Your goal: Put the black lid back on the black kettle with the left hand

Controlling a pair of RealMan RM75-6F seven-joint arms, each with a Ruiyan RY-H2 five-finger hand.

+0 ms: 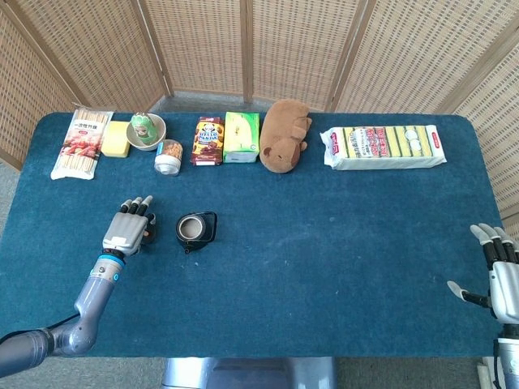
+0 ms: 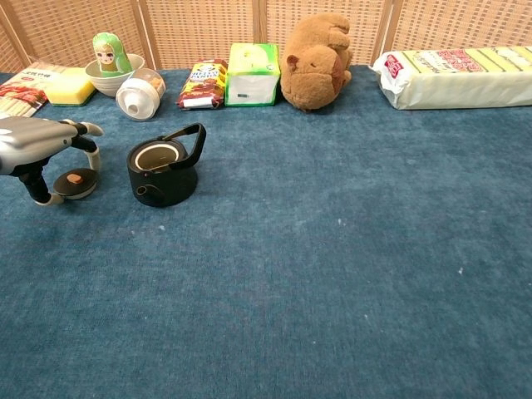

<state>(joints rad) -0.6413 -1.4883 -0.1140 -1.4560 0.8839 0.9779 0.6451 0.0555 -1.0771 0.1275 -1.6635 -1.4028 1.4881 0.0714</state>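
black lid [image 2: 76, 183] under left hand [image 2: 33, 145], fingers around it.

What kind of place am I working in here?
Probably a staged test or demo setup, not a kitchen: a blue-carpeted table, woven folding screens behind, and unrelated props in a row, like a plush toy and a tissue box.

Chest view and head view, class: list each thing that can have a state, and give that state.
Kettle: upright, open, lid off.
Lid: flat on the table beside the kettle.
Left hand: fingers arched around the lid.
Right hand: open, holding nothing.
Jar: lying on its side.
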